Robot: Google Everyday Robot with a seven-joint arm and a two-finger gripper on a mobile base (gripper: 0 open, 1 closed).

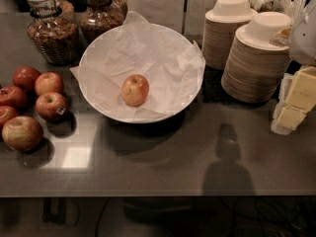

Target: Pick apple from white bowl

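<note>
The apple (135, 90), pale yellow-orange with a reddish blush, lies alone near the middle of the white bowl (94, 58), on its crumpled white paper liner (148, 53). The bowl stands on the dark countertop, centre-left in the camera view. The gripper is partly in view. A pale grey rounded shape (305, 31) at the right edge may be part of the arm, well to the right of the bowl.
Several darker red apples (34, 105) lie in a group left of the bowl. Two glass jars (52, 28) stand behind it. Two stacks of beige disposable bowls (256, 58) stand to its right, with the gripper's yellow fingers (298, 98) at the far right. The counter's front edge (148, 195) runs across the bottom.
</note>
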